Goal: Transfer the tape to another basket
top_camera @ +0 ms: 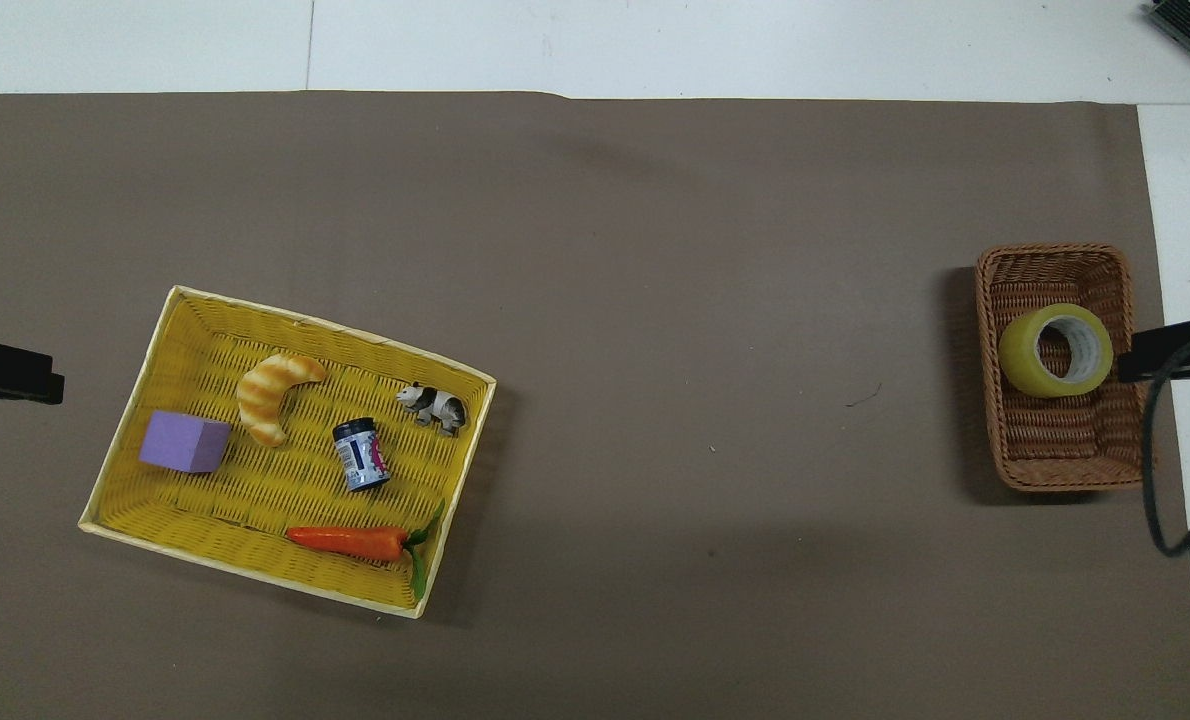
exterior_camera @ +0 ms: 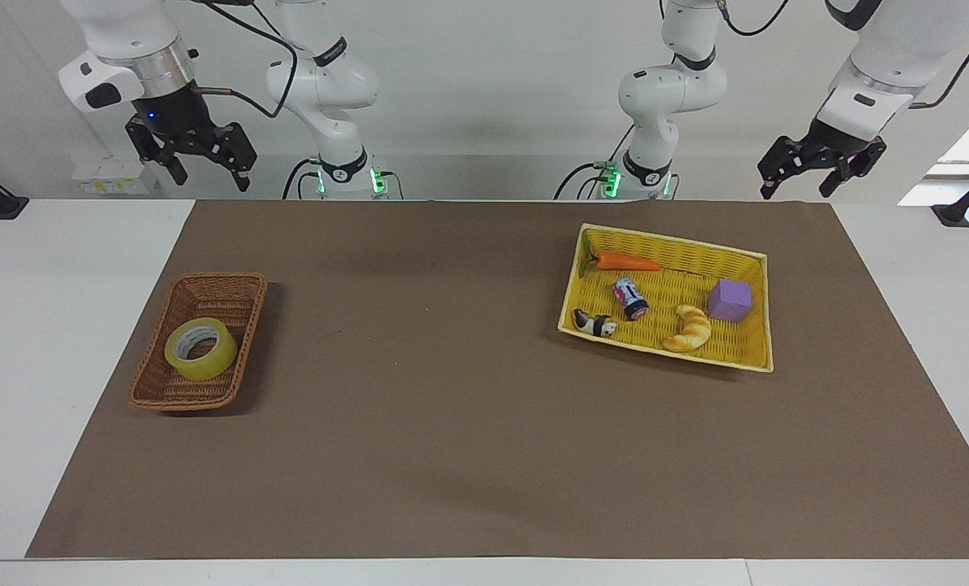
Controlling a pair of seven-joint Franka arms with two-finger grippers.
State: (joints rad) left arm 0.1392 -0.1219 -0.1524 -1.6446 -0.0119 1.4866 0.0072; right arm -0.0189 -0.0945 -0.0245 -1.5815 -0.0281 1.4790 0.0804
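- The tape (exterior_camera: 200,348) lies in the brown basket (exterior_camera: 177,391) at the right arm's end of the desk (exterior_camera: 12,342)
- My right fingers (exterior_camera: 204,170) are released, empty, raised at the basket's twelve o'clock in the facing view
- My left fingers (exterior_camera: 797,183) are released too, waiting raised near the yellow tray (exterior_camera: 757,313)

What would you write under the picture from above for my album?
A yellow tape roll sits in a brown basket; a yellow tray holds toys.
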